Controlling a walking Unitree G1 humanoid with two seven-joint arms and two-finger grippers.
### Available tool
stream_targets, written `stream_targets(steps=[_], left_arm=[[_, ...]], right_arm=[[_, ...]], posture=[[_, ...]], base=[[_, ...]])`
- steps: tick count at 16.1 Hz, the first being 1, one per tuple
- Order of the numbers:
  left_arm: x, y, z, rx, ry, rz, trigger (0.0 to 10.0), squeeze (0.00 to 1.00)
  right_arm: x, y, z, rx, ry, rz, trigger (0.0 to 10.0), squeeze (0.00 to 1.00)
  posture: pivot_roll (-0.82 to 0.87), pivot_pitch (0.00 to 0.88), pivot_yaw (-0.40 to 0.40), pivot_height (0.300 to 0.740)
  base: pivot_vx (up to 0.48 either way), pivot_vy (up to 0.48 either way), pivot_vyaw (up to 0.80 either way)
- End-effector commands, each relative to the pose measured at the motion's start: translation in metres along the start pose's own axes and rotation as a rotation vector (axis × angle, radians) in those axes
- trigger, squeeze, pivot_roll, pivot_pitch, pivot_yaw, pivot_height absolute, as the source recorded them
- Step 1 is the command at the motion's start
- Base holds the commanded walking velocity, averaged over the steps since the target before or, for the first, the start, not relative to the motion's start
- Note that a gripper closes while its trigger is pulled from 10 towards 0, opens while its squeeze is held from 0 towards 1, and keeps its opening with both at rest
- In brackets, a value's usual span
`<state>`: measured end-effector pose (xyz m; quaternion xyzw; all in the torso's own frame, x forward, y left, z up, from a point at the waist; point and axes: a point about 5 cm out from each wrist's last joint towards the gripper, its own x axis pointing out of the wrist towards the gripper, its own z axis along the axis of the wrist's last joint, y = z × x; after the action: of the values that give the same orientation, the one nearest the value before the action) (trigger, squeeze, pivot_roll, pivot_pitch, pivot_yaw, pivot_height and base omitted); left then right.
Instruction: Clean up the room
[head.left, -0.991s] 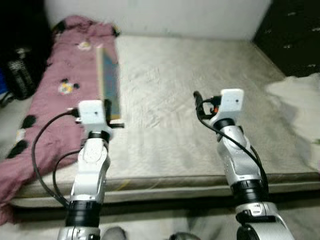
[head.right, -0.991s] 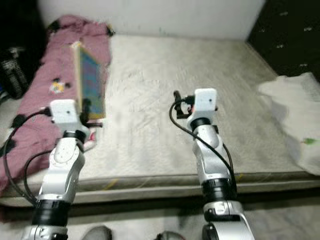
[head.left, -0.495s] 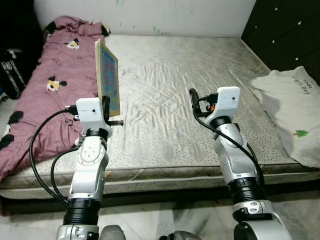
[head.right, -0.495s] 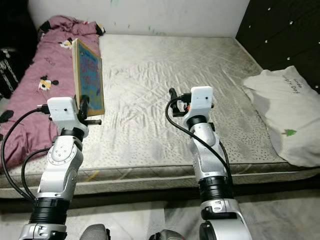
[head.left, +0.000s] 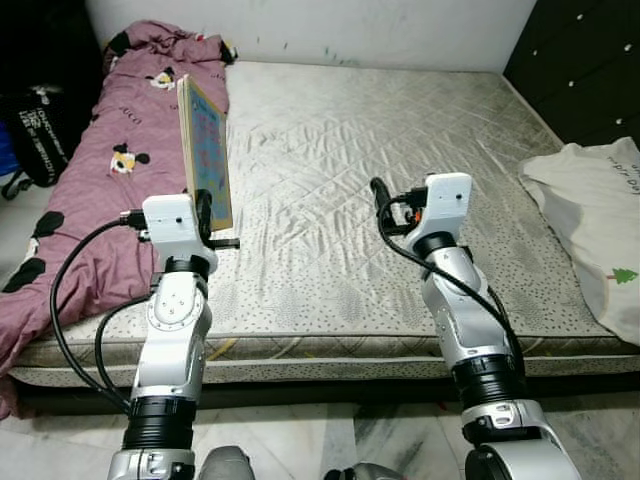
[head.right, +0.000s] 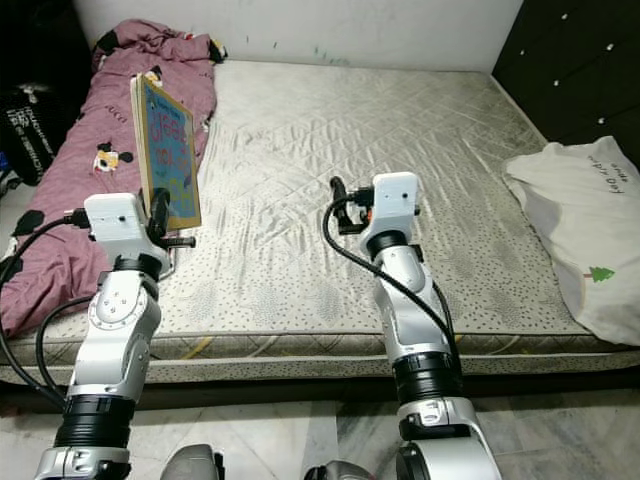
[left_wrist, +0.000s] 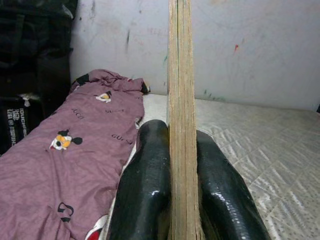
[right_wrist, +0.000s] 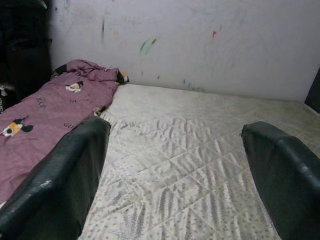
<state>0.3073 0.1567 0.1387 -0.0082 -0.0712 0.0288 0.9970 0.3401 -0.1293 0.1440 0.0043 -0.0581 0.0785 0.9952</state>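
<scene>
My left gripper (head.left: 205, 212) is shut on the lower edge of a thin board book (head.left: 204, 150) with a blue picture cover, held upright above the mattress's left side. In the left wrist view the book's edge (left_wrist: 180, 100) stands between the two black fingers (left_wrist: 145, 195). My right gripper (head.left: 378, 190) is open over the middle of the mattress (head.left: 370, 130), with nothing between its fingers (right_wrist: 70, 180).
A pink blanket (head.left: 110, 170) with cartoon prints lies along the mattress's left side. A white bag (head.left: 600, 220) lies on the mattress at the right beside a dark cabinet (head.left: 590, 60). A black bag (head.left: 40, 130) stands at the far left. A white wall (right_wrist: 200, 40) is behind the bed.
The camera has shifted, and the earlier blur has cleared. Both arms keep the same pose, and the book stays in the left gripper.
</scene>
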Motion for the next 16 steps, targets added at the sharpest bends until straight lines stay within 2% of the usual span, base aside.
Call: stream_targets(steps=[1, 3, 10, 16], left_arm=[[0.0034, -0.0033, 0.0113, -0.004, -0.057, -0.011, 10.0, 0.0], [0.0037, -0.0035, 0.0111, -0.006, -0.056, -0.01, 10.0, 0.0], [0.0033, -0.0037, 0.0108, -0.009, -0.057, -0.009, 10.0, 0.0], [0.0019, -0.0055, 0.0128, -0.053, -0.081, -0.056, 10.0, 0.0]], right_arm=[[0.0017, 0.0006, 0.0034, -0.013, -0.015, 0.008, 10.0, 0.0], [0.0018, 0.0001, 0.0031, -0.014, -0.013, 0.005, 10.0, 0.0], [0.0019, -0.0002, 0.0025, -0.016, -0.01, 0.003, 10.0, 0.0], [0.0022, -0.001, 0.0015, -0.016, -0.007, -0.001, 10.0, 0.0]], posture=[[0.04, 0.0, -0.069, 0.74], [0.04, 0.0, -0.07, 0.74], [0.04, 0.0, -0.071, 0.74], [0.04, 0.0, -0.071, 0.74]], base=[[0.0, -0.292, 0.76], [0.0, -0.308, 0.51], [0.0, -0.361, 0.0], [0.0, 0.0, 0.0]])
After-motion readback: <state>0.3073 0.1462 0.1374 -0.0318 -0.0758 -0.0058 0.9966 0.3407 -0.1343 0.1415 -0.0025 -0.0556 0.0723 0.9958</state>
